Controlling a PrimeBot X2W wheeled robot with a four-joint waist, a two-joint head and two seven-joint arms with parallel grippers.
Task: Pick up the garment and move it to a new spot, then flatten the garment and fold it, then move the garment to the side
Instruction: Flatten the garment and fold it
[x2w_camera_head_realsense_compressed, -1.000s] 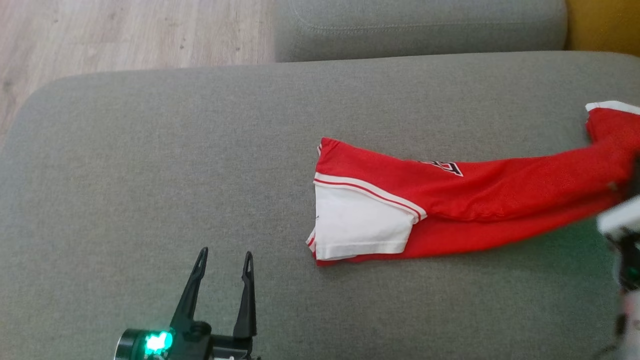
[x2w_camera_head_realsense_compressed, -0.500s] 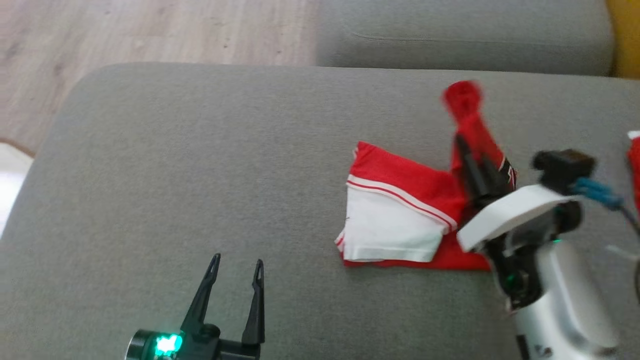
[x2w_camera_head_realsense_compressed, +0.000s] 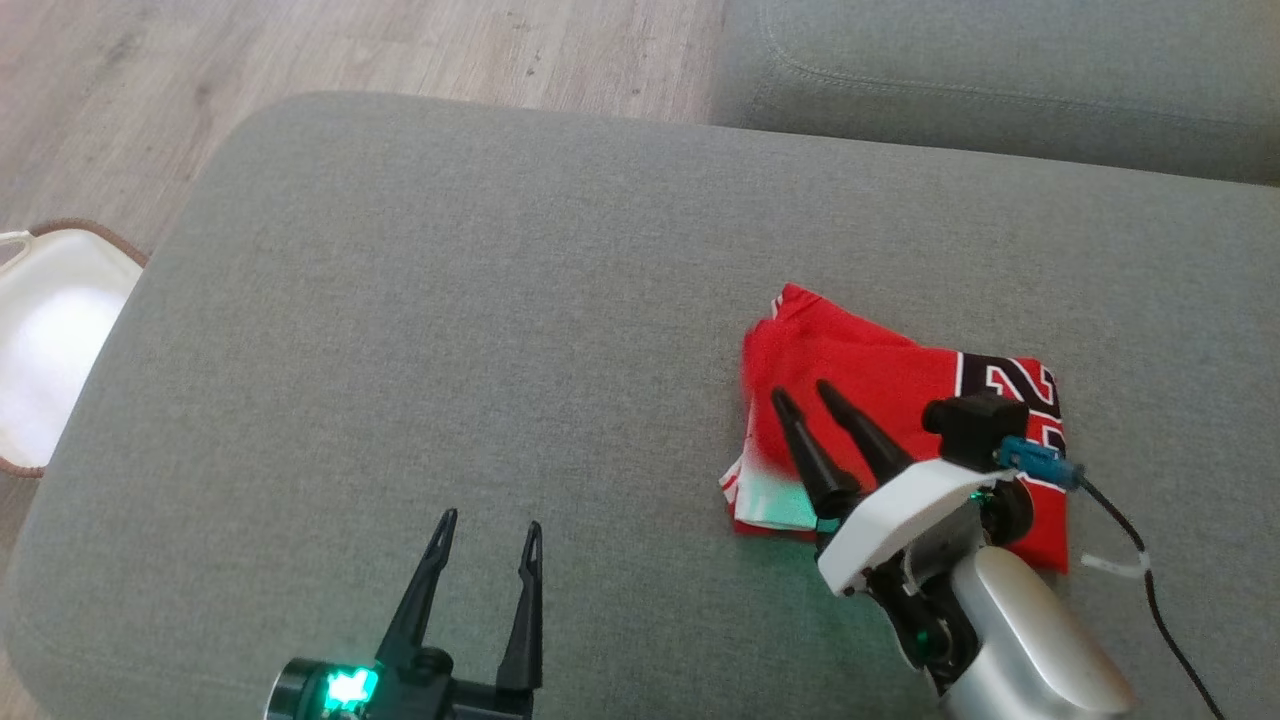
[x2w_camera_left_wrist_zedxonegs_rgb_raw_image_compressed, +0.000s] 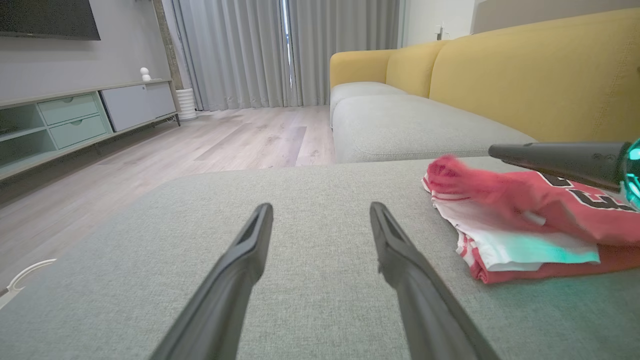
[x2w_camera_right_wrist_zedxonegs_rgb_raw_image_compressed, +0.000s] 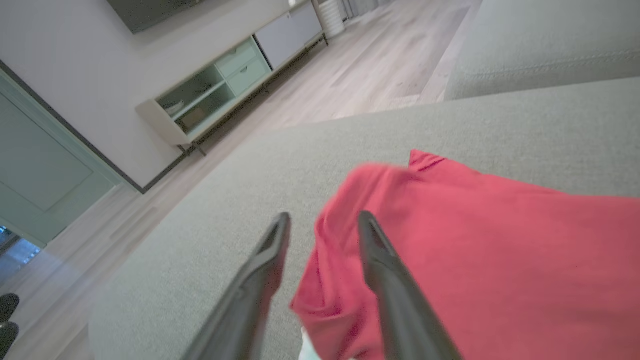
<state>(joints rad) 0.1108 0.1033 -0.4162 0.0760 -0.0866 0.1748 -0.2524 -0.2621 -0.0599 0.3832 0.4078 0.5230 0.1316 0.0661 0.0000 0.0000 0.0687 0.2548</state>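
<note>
The garment (x2w_camera_head_realsense_compressed: 880, 375), a red jersey with a black-and-white number near its right edge, lies folded into a thick, roughly square stack on the grey couch cushion (x2w_camera_head_realsense_compressed: 450, 300), right of the middle in the head view and near the front edge. A white layer peeks out under the red at the stack's lower left corner. The right gripper (x2w_camera_head_realsense_compressed: 798, 392) hovers low over the left part of the stack, its two dark fingers parted and pinching nothing. In the right wrist view the left edge of the red cloth sits between and beneath the fingers, but it is blurred, so I cannot say whether the fingertips touch it. The left gripper (x2w_camera_head_realsense_compressed: 490, 522) rests well apart to the left, over bare cushion, its fingers spread wide and holding nothing. Beyond the cushion's far edge there is wood floor (x2w_camera_head_realsense_compressed: 400, 50) and a second grey cushion (x2w_camera_head_realsense_compressed: 1000, 80). The left wrist view shows a yellow sofa back (x2w_camera_left_wrist_zedxonegs_rgb_raw_image_compressed: 525, 75) behind the garment.
</note>
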